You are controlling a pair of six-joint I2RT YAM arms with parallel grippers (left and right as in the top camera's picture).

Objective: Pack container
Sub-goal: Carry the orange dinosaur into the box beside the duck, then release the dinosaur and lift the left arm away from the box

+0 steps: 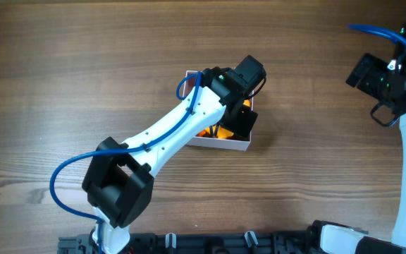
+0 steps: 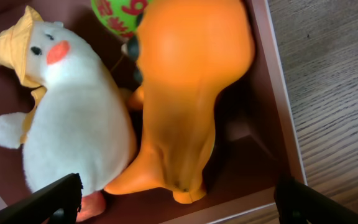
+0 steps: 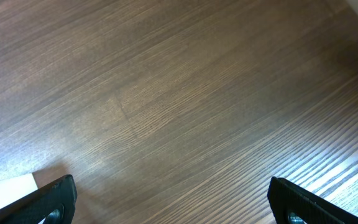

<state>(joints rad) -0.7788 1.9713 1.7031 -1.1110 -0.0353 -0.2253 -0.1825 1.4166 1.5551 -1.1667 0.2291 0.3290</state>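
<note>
The container (image 1: 225,144) is a shallow white-walled box with a dusty-pink inside (image 2: 247,168), at the middle of the table and mostly covered by my left arm. My left gripper (image 2: 176,208) is open just above its inside, holding nothing. Below it lie an orange rubber toy (image 2: 191,81), a white plush duck with a yellow hat (image 2: 73,118) and part of a green toy with red marks (image 2: 120,15). My right gripper (image 3: 173,205) is open and empty over bare wood at the far right of the table (image 1: 386,81). A white corner of the container (image 3: 8,190) shows in the right wrist view.
The wooden table (image 1: 83,77) surrounds the box on every side. A black rail (image 1: 210,243) runs along the front edge by the arm bases.
</note>
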